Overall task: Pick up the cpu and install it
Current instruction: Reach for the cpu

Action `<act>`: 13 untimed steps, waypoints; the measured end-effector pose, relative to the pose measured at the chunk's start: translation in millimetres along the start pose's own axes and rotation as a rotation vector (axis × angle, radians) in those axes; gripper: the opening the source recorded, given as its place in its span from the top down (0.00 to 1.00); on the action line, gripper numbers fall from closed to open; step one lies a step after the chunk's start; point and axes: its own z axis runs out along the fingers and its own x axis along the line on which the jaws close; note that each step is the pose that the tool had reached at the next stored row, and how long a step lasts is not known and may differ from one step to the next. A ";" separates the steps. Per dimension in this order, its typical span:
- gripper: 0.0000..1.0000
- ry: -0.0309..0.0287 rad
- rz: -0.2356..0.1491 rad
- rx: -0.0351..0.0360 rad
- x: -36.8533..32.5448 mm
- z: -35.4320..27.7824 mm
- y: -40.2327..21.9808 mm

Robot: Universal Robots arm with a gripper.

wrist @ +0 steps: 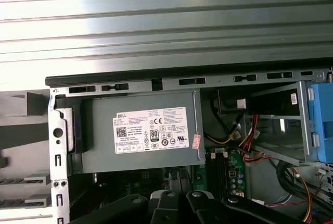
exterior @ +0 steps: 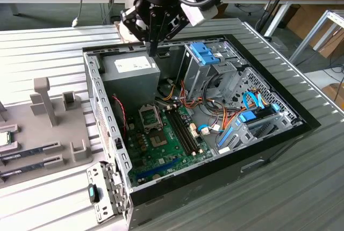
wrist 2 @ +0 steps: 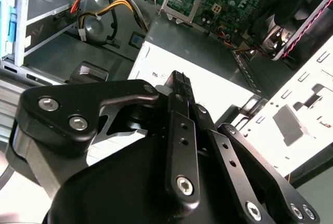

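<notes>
Far at the exterior view's left: cpu [exterior: 4,138], flat, silver top up, seated in a grey holder tray [exterior: 37,129] on the slatted bench [exterior: 54,43], partly cut by the picture edge. Just beside it on the same tray, long dark memory sticks [exterior: 29,149]. Well apart from the hand, with tray and case wall between.

Next rightward: open computer case [exterior: 100,107], side panel off. At its end toward the exterior view's left, grey power supply [exterior: 130,72], label up.

Over that box: hand [exterior: 152,52], pointing down. Fingers [wrist 2: 179,94] pressed together in the second wrist view, pinching nothing.

Below the power supply in the exterior view: metal-framed socket [exterior: 150,117] on the green motherboard [exterior: 161,145].

Farther right: blue-topped drive cage [exterior: 207,59] and a tangle of coloured cables [exterior: 215,118].
</notes>
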 end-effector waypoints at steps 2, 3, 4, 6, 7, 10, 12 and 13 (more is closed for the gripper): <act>0.89 0.0000 0.000 -0.0001 0.4 0.0 0.0; 0.89 0.0000 0.000 0.0000 0.5 0.0 0.0; 0.89 0.0000 0.000 0.0000 0.7 0.0 -0.1; 0.89 0.0000 0.000 -0.0001 1.2 0.0 -0.1; 0.89 0.0000 0.000 -0.0001 1.5 0.0 -0.1; 0.89 -0.0001 0.000 0.0000 1.9 0.0 -0.1; 0.89 0.0000 0.000 0.0000 2.5 -0.1 -0.2; 0.89 0.0000 0.000 0.0000 3.1 -0.1 -0.2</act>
